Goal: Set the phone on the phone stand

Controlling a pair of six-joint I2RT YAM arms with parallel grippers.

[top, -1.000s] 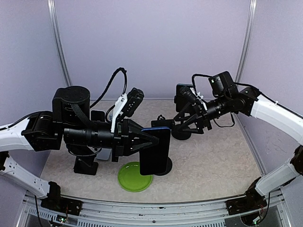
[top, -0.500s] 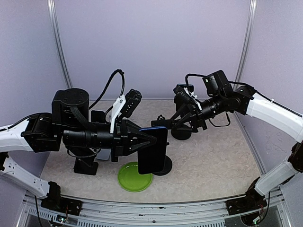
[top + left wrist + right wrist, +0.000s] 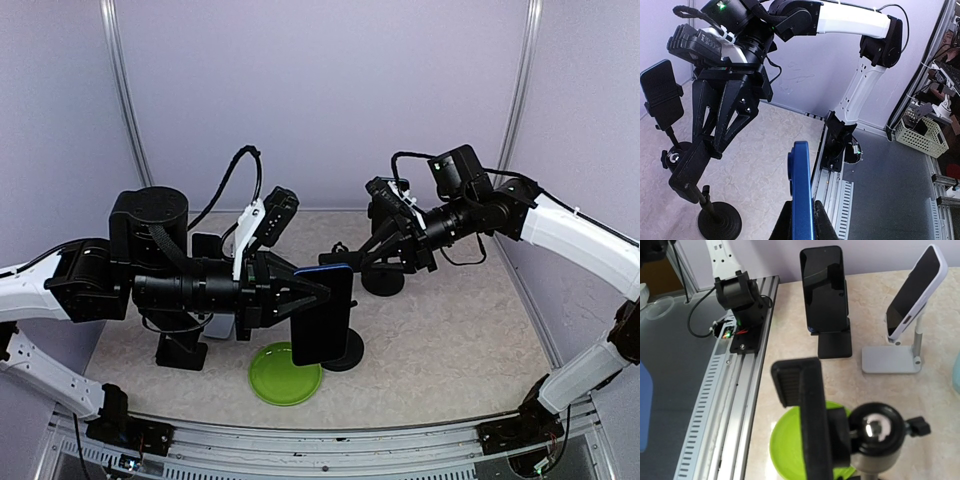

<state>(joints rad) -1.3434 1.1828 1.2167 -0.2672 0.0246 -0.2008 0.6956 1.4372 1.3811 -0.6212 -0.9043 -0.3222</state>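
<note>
Phone, a slim blue-edged slab with a glossy dark screen, hangs upright in mid-air above the lime-green plate, pinched flat between the black fingers of the left gripper. From the left wrist camera it shows edge-on as a thin rounded blue strip, both of its faces clamped. It sits just beside the phone stand and is not yet on it.

The stand is matte black, with a round, domed base on the pale, marbled table, a thin stem, a shiny ball joint and a blocky clamp holder on top. The right gripper reaches in from the far right. Its long, triangular skeleton fingers taper down onto that holder on both sides. Whether they are squeezing it or only bracketing it cannot be told.

The right wrist camera looks down past the holder to the round plate, smooth and plastic-looking. Beyond the plate a second dark phone leans on a squat black stand, and a white-cased phone tilts on a grey stand with a flat square foot. Another phone sits gripped in a clamp holder at the back of the table.
</note>
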